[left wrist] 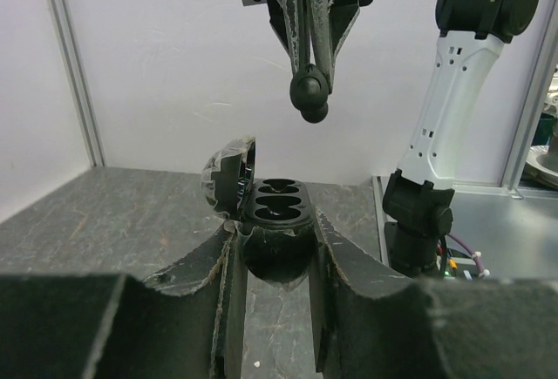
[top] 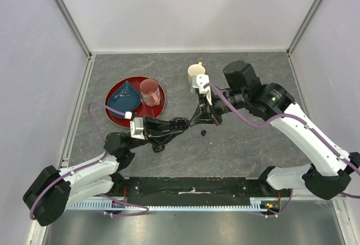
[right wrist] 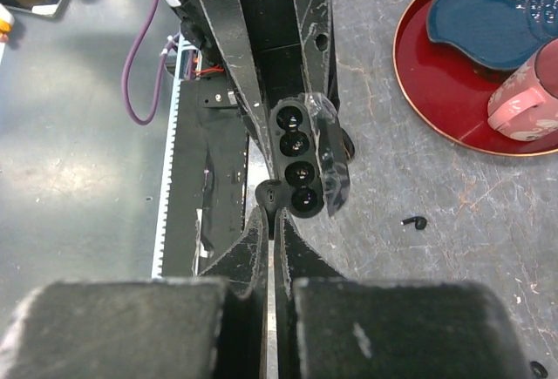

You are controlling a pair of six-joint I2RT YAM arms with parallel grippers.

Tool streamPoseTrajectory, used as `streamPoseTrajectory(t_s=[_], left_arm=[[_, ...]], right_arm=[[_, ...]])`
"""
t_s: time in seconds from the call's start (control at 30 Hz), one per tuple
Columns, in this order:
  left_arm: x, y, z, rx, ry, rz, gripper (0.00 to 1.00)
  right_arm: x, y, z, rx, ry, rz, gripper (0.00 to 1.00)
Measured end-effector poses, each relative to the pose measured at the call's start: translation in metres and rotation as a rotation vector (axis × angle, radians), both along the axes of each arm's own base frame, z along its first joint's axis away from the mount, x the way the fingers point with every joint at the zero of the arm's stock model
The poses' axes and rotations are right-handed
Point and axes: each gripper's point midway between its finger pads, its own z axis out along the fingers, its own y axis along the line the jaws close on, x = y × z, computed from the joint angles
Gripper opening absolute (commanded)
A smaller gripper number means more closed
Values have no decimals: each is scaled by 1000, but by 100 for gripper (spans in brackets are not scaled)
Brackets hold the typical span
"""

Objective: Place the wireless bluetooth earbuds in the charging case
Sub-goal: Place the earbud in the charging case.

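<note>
While left fingers (left wrist: 196, 279) clamp the open charging case (left wrist: 275, 209), right fingers (left wrist: 289, 13) pinch an earbud (left wrist: 309, 98) above it.

The right hand (right wrist: 271, 219) pinches an earbud (right wrist: 268, 194) just beside the open charging case (right wrist: 297, 159).

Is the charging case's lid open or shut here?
Open: the charging case, gripped by the left gripper, has its lid swung back, leaving the row of wells exposed.

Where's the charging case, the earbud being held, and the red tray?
charging case (left wrist: 277, 198): left wrist view, open top face.
earbud (left wrist: 310, 98): left wrist view, rounded body.
red tray (right wrist: 427, 91): right wrist view, bare floor.
</note>
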Motion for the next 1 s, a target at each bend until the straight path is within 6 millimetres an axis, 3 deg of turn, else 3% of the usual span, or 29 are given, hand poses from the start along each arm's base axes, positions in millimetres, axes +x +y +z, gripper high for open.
streamPoseTrajectory(t_s=[0.27,0.6,1.0], left_arm=[[-2,-6,-4,21,12,-40,2],[-7,-7,-2,24,7,-70,2],[-7,-7,0,20,8,-72,2]], right_arm=[[3,12,-17,-59,-27,7,0],[6,13,-29,-114,-53,7,0],[0,15,-33,-128,-70,43,0]])
